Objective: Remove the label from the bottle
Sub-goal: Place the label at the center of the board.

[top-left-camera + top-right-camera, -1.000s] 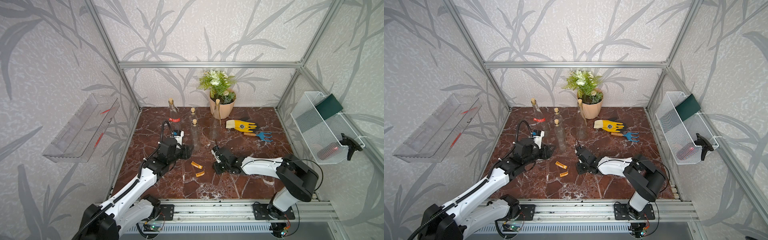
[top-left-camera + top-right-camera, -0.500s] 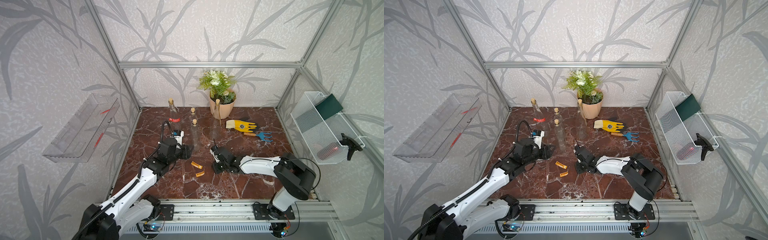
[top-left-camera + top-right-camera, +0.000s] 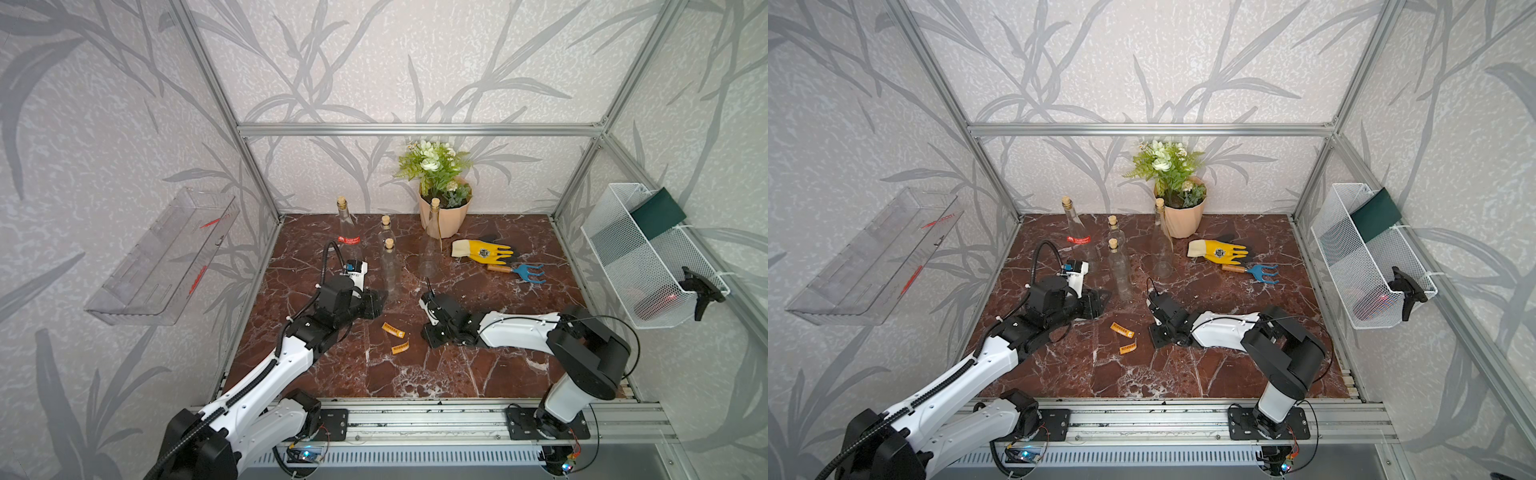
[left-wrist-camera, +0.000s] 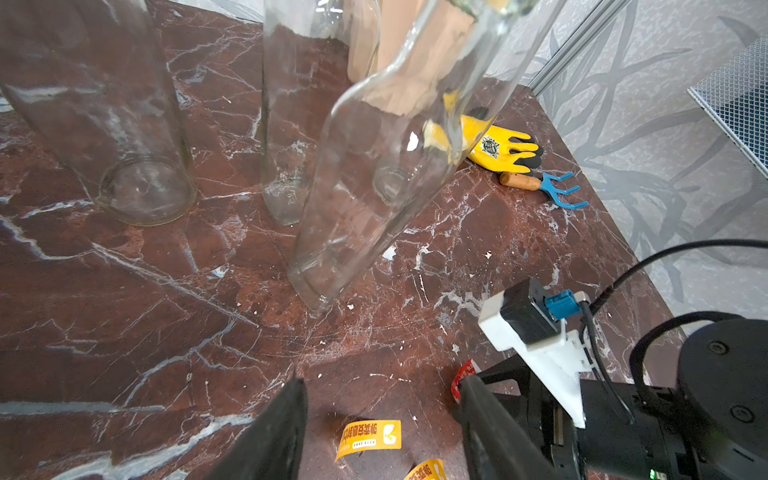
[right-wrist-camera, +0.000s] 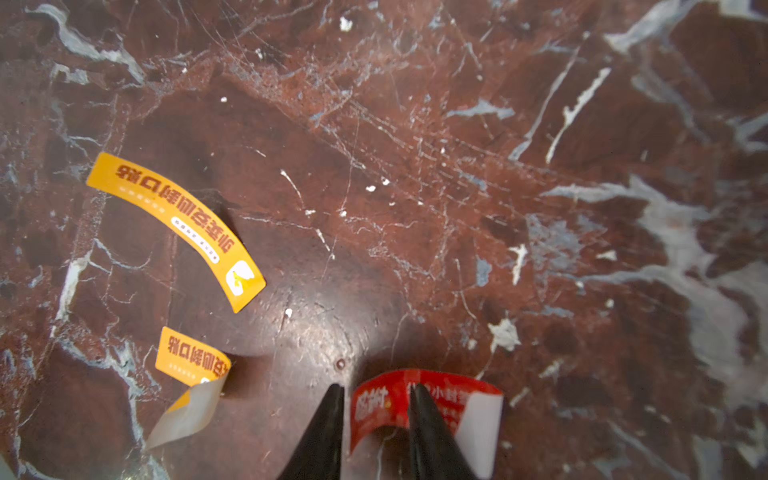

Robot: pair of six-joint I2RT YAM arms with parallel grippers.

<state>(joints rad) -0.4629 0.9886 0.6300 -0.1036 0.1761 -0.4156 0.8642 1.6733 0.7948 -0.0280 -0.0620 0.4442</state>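
While the right gripper (image 5: 377,388) stands slightly parted, the curled red paper label (image 5: 461,392) clings across its tips: adhesive may stop it dropping. Left gripper (image 4: 384,382) gapes empty.

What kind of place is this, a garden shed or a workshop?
Most likely a robot test booth dressed as a potting corner: an aluminium frame, two robot arms bolted to a front rail, and props like a potted plant and gardening glove.
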